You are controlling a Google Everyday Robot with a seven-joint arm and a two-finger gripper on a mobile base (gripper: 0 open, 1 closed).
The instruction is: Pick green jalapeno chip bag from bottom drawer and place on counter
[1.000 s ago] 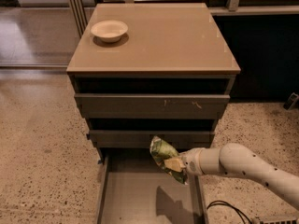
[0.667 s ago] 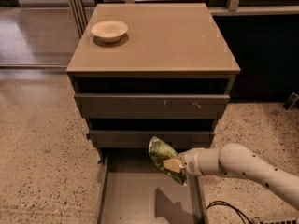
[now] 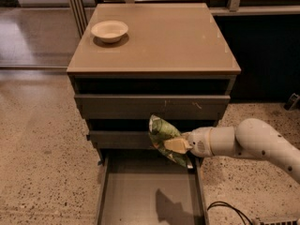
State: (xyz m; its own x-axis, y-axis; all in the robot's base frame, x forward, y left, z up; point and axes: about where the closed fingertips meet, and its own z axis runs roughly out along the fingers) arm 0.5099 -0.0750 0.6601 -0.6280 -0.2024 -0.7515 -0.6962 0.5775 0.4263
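Above bottom drawer (image 3: 151, 196), gripper (image 3: 174, 146) clenched on green jalapeno chip bag (image 3: 165, 136). Advise: raise clear of upper drawer fronts, then cross to counter (image 3: 164, 41), avoiding white bowl (image 3: 109, 30).

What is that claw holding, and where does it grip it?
The gripper holds the green jalapeno chip bag by its lower right side, above the bottom drawer.

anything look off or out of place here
Nothing spilled or broken. The crinkly green-and-white foil chip bag hangs tilted in the robot's gripper above the open grey bottom drawer. The small white bowl sits upright on the glossy tan counter.
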